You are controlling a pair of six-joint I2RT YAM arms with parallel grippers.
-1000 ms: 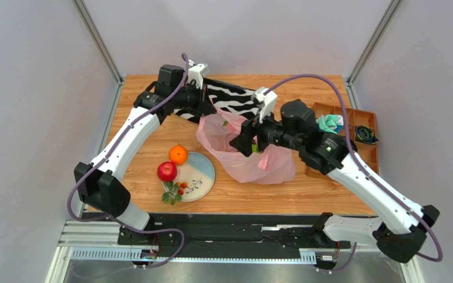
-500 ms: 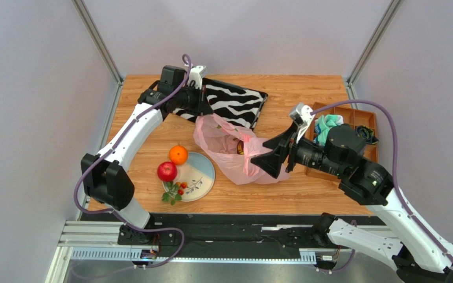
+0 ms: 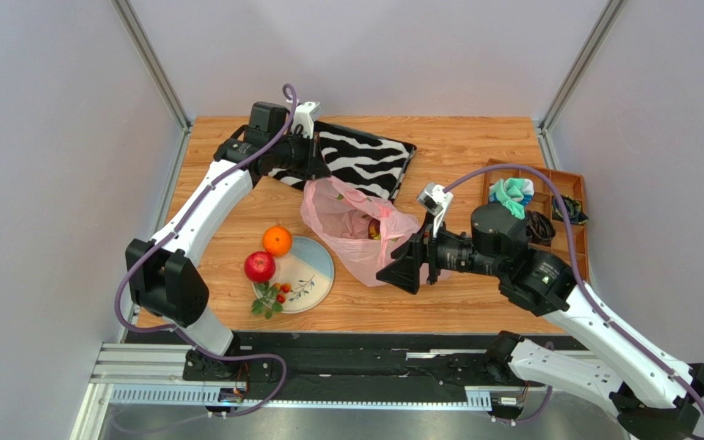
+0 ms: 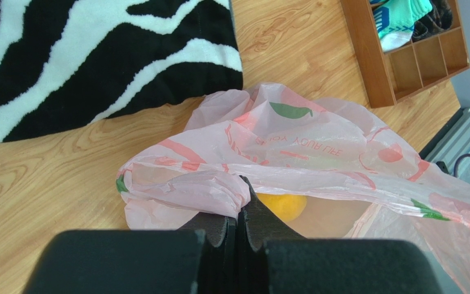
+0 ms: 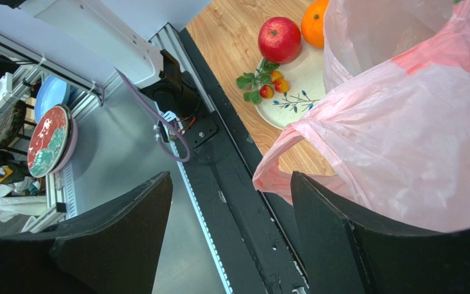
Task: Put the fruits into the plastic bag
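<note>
The pink plastic bag (image 3: 356,240) lies mid-counter (image 3: 475,147) with a yellow-orange fruit (image 4: 282,206) inside. The left pincer (image 4: 242,205) is clamped tight on a bunched fold of its rim. The orange (image 3: 277,240), red apple (image 3: 258,267) and berry sprig (image 3: 273,298) sit at the plate (image 3: 317,266) beside the bag. The right pincer (image 5: 228,184) gapes wide and holds nothing, at the bag's near end.
</note>
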